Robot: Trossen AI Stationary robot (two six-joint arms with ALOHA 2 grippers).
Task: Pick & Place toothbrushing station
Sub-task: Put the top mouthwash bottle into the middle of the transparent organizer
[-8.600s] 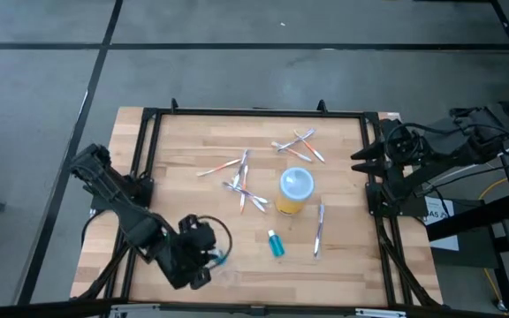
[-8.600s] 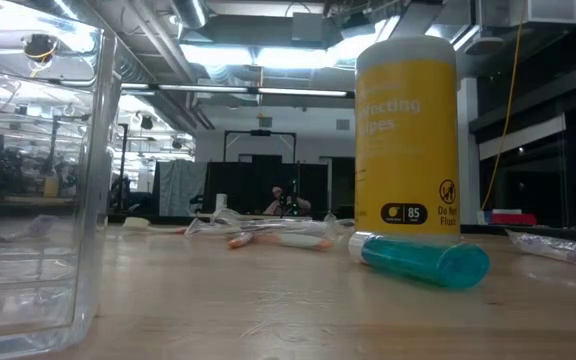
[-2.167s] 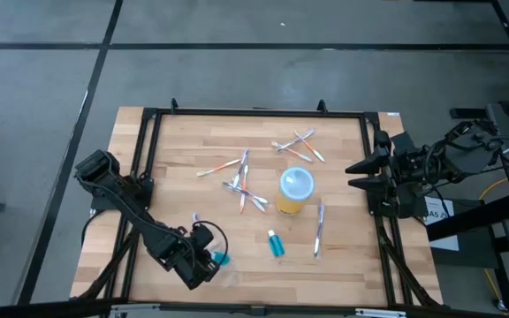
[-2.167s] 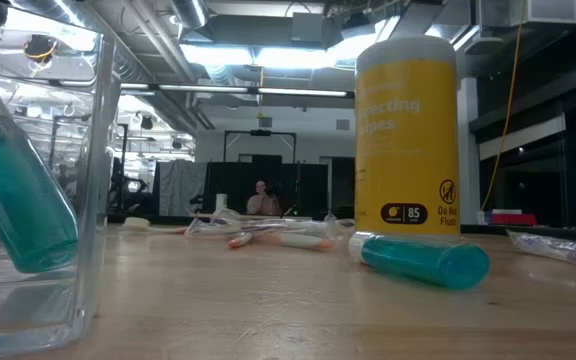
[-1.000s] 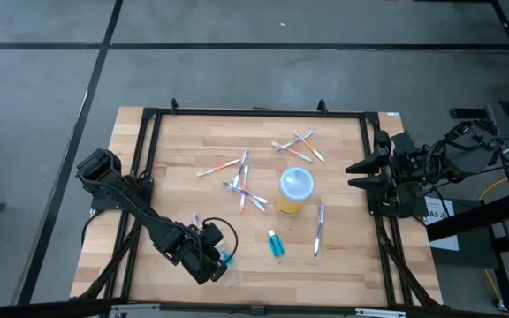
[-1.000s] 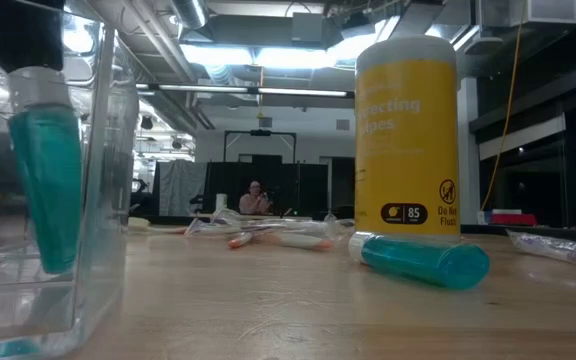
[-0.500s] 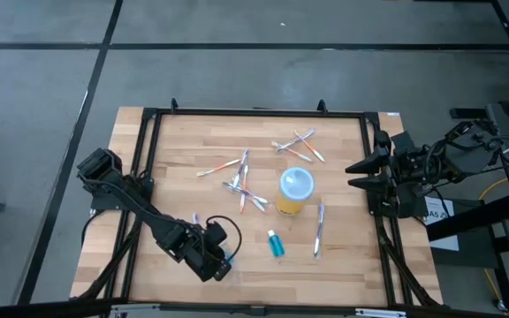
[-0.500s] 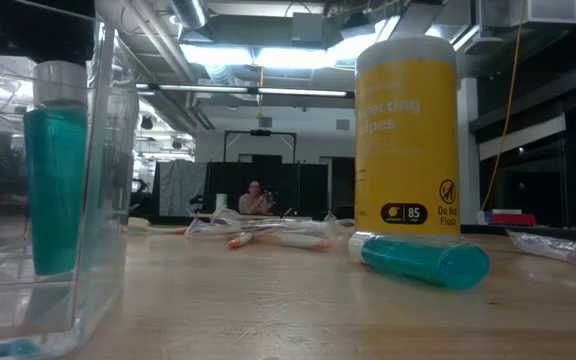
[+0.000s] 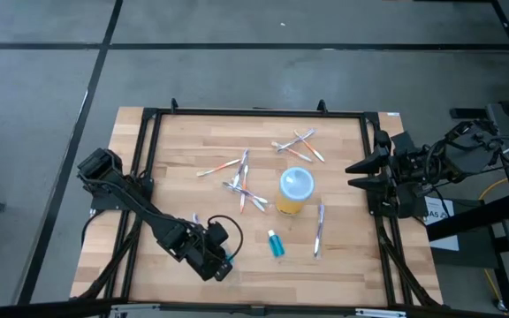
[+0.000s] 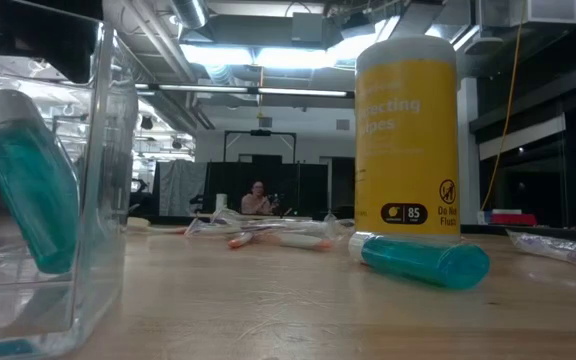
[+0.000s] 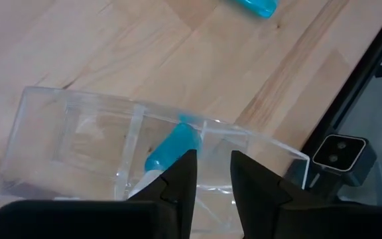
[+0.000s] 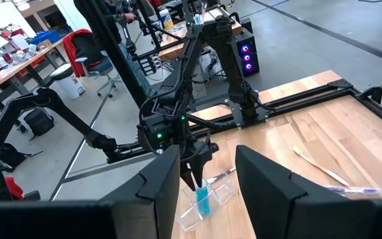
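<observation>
Fingers of left gripper (image 11: 207, 174): apart, just above teal tube (image 11: 171, 147), which leans loose inside clear organizer (image 11: 78, 133) near desk's front edge, slightly left of centre | right gripper (image 12: 207, 176): open, waiting at right edge | step: tube placed | next: lift clear, fetch second tube (image 9: 275, 243)

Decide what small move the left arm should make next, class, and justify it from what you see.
Probably lift the left tool straight up, out of the clear container. Its fingers stand apart, and the teal tube leans inside the container, apparently released. A second teal tube lies on the table, waiting; the right tool idles open at the right edge.
</observation>
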